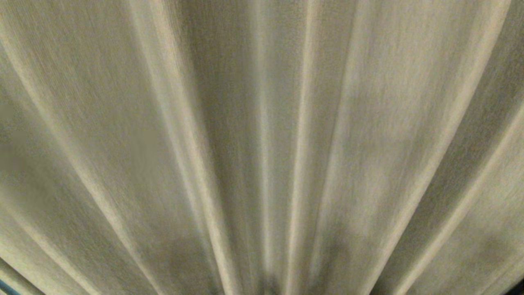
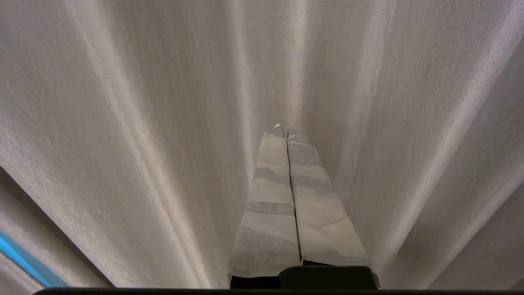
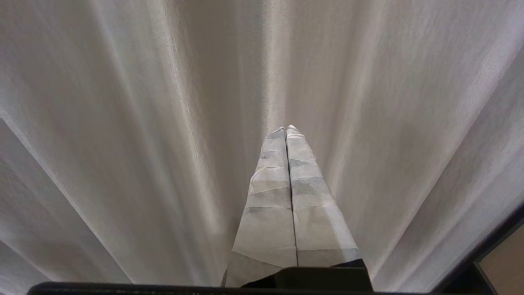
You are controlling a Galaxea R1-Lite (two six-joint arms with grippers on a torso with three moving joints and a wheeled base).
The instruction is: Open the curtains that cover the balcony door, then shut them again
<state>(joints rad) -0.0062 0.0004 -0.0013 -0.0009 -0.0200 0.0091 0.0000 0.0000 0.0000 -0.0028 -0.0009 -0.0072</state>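
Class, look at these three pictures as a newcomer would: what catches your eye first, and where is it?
The curtains fill the head view, their thick folds fanning out. In each wrist view a taped hand, fingers pressed together, points at the cloth: left hand, right hand. Neither holds anything.

Both grippers, left (image 2: 286, 130) and right (image 3: 285, 130), have long tapering fingers (image 2: 268, 205) wrapped in creased whitish tape with greyer bands, on black bases.
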